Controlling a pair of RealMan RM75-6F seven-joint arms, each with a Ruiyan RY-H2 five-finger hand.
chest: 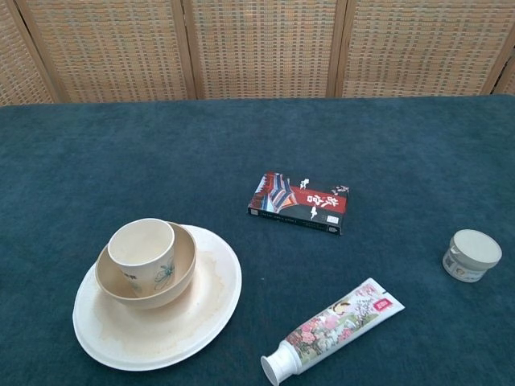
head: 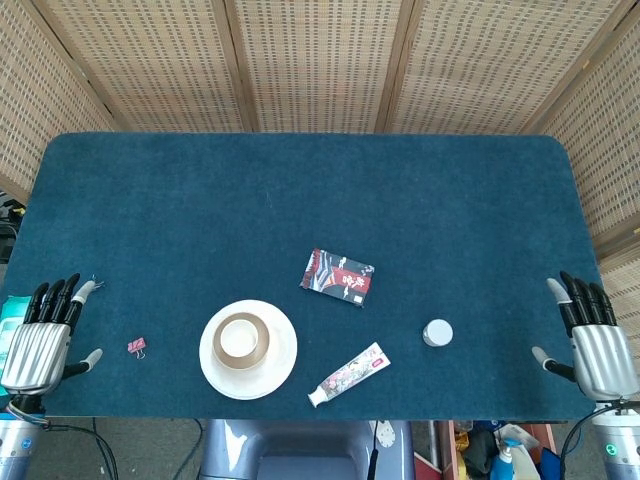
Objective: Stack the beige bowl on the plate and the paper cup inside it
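Observation:
A white plate [head: 280, 360] [chest: 209, 314] lies near the table's front edge, left of centre. The beige bowl [head: 262, 352] [chest: 183, 265] sits on it, and the paper cup [head: 240, 338] [chest: 143, 251] stands upright inside the bowl. My left hand [head: 38, 340] is at the table's far left edge, empty, fingers straight and apart, well away from the plate. My right hand [head: 590, 342] is at the far right edge, also empty with fingers spread. Neither hand shows in the chest view.
A red and black card box [head: 338, 277] [chest: 299, 202] lies at mid-table. A toothpaste tube [head: 350, 374] [chest: 333, 330] and a small white jar [head: 437, 332] [chest: 471, 255] lie to the right. A small red clip [head: 137, 346] lies left of the plate, by a teal wipes pack [head: 8, 312].

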